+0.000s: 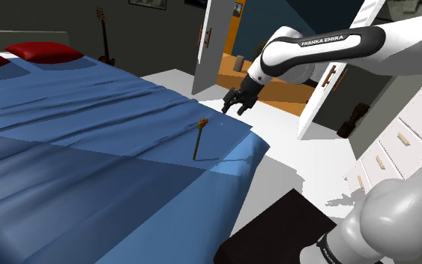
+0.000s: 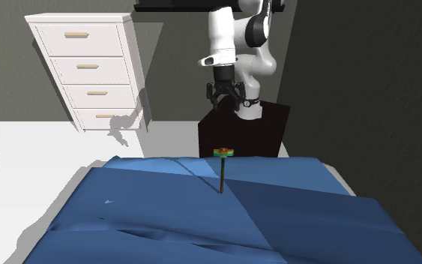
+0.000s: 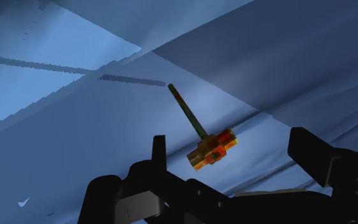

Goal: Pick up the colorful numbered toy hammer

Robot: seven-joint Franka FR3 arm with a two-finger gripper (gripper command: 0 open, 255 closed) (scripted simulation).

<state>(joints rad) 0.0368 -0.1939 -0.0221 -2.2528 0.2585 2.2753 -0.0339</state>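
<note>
A small toy hammer (image 1: 199, 136) stands upright on the blue bedspread (image 1: 89, 135) near the bed's corner, with an orange, red and green head (image 3: 212, 149) and a thin dark handle (image 3: 187, 112). In the second exterior view the hammer (image 2: 223, 166) sits by the bed's far edge, head up. My black gripper (image 1: 237, 102) hangs open above and beyond the hammer head, apart from it. In the wrist view the gripper (image 3: 234, 153) has its fingers (image 3: 159, 153) spread wide, and the hammer head lies between them, some way below and untouched.
A white chest of drawers (image 2: 89, 71) stands by the wall. The dark stand (image 2: 254, 131) sits at the bed's corner. An open white door (image 1: 215, 45) and an orange shelf (image 1: 273, 86) lie beyond the bed. Red pillows (image 1: 44, 51) rest at the bed's far end.
</note>
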